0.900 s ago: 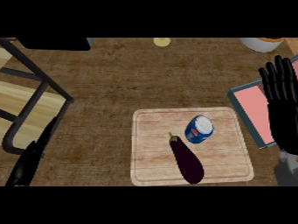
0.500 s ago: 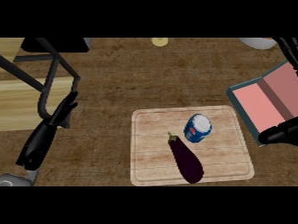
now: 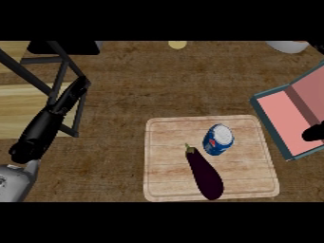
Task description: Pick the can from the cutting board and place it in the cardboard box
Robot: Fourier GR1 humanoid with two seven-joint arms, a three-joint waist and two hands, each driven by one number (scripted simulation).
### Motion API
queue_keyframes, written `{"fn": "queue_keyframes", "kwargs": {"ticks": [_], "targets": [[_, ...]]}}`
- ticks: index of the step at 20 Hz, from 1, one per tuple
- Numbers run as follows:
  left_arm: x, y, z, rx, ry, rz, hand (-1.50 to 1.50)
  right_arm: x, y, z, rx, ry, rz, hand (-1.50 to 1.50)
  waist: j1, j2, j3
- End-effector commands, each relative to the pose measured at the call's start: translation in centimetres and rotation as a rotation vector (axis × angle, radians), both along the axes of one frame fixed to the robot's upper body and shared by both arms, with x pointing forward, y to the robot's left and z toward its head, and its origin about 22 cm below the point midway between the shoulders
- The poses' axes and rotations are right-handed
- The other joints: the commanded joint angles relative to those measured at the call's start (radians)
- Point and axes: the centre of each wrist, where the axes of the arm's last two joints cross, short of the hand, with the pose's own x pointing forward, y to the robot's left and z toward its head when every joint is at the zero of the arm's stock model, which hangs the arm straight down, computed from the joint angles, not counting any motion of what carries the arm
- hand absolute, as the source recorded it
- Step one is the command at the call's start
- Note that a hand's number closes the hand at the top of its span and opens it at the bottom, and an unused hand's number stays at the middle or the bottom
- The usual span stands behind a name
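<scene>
Left hand (image 3: 49,123) lies outstretched at far left, fingers straight. Can (image 3: 218,139) stands on cutting board (image 3: 164,175) beside eggplant (image 3: 205,174), untouched. Box (image 3: 298,111) open at right; right hand (image 3: 323,133) mostly out of frame, fingers unreadable. Approach can from right, avoid eggplant.

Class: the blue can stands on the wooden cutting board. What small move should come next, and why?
Probably bring the right hand left over the blue can. It stands untouched on the wooden cutting board beside the purple eggplant; that hand is nearer.
</scene>
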Motion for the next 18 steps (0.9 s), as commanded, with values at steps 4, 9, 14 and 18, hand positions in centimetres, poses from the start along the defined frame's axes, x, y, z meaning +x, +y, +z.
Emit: {"fn": "queue_keyframes", "kwargs": {"ticks": [4,9,14,18], "targets": [[0.3,0.3,0.5,-0.01,0.003,-0.005,0.0,0.4,1.5,1.6,-0.358,-0.097,0.093,-1.5,-0.006,-0.008,-0.002],[0.9,-0.3,-0.6,-0.017,0.007,0.017,0.0,-1.3,6.2,1.7,-0.632,-0.128,0.163,-1.5,-0.024,-0.01,-0.003],[0.7,0.1,0.4,-0.008,0.004,0.019,0.0,-3.2,9.8,4.9,-0.832,-0.144,0.156,-1.5,-0.02,-0.016,-0.003],[0.8,0.7,-0.2,-0.007,0.008,0.013,0.0,-5.6,11.7,2.4,-0.891,-0.141,0.133,-1.5,-0.029,-0.013,-0.002]]}}
